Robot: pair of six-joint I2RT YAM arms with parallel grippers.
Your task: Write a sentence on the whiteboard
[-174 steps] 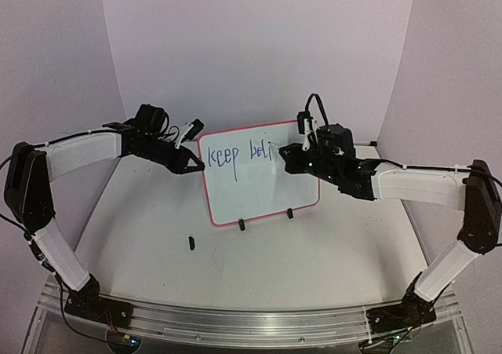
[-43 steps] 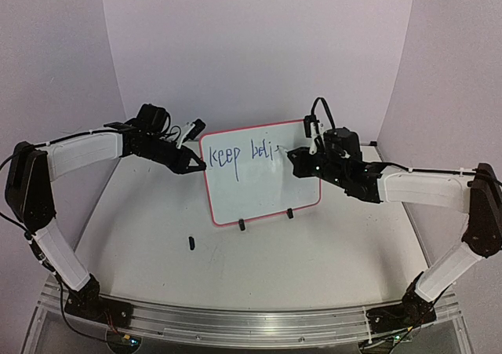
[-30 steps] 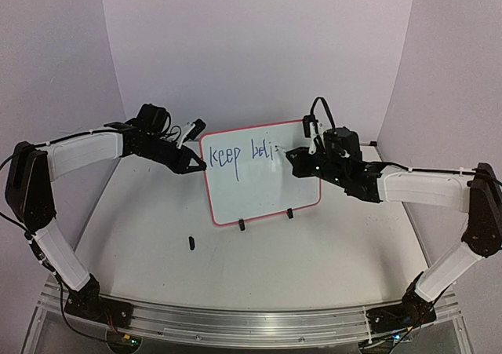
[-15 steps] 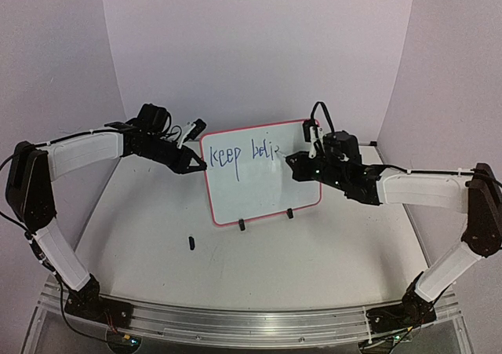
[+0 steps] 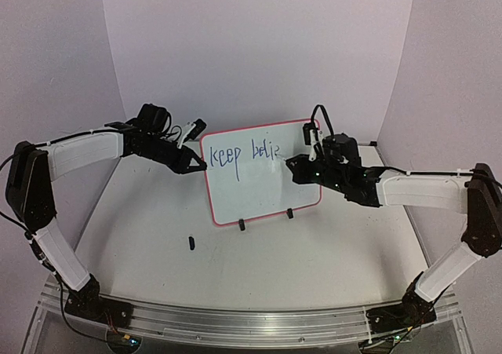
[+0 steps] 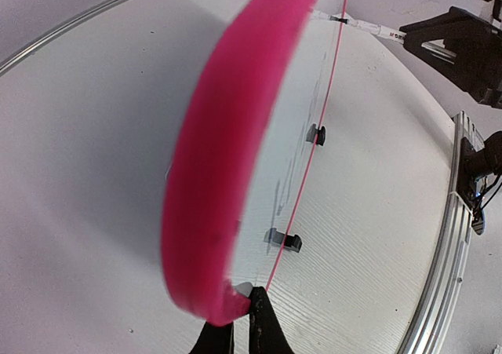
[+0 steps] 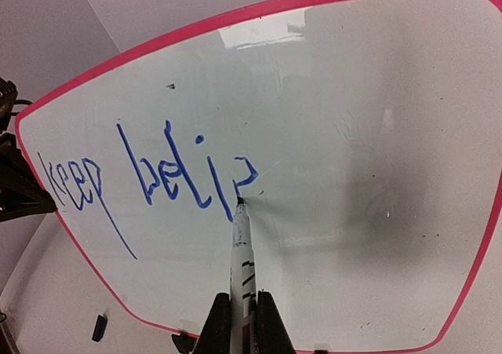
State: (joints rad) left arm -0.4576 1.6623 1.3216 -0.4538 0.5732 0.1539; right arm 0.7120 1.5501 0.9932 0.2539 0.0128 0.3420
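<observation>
The whiteboard [image 5: 263,189] stands upright on two black clip feet [image 5: 241,225] at mid table, red-bordered. My left gripper [image 5: 200,166] is shut on its left edge; in the left wrist view the red rim [image 6: 227,158] sits between the fingertips [image 6: 263,322]. The sentence [image 5: 243,153] reads "keep beli" in blue, plus a partial letter [image 7: 247,169]. My right gripper [image 7: 239,315] is shut on a white marker [image 7: 241,252]. Its tip [image 7: 238,205] touches the board just below that partial letter. In the top view, my right gripper [image 5: 294,166] is at the board's upper right.
A small black marker cap [image 5: 190,242] lies on the table in front of the board's left corner, showing black [image 7: 98,327] in the right wrist view. Purple walls close in the back and both sides. An aluminium rail [image 5: 235,322] runs along the near edge.
The right gripper has shifted slightly left and down with the marker, adding blue strokes of a new letter after "beli". The left arm and the board have stayed put.
</observation>
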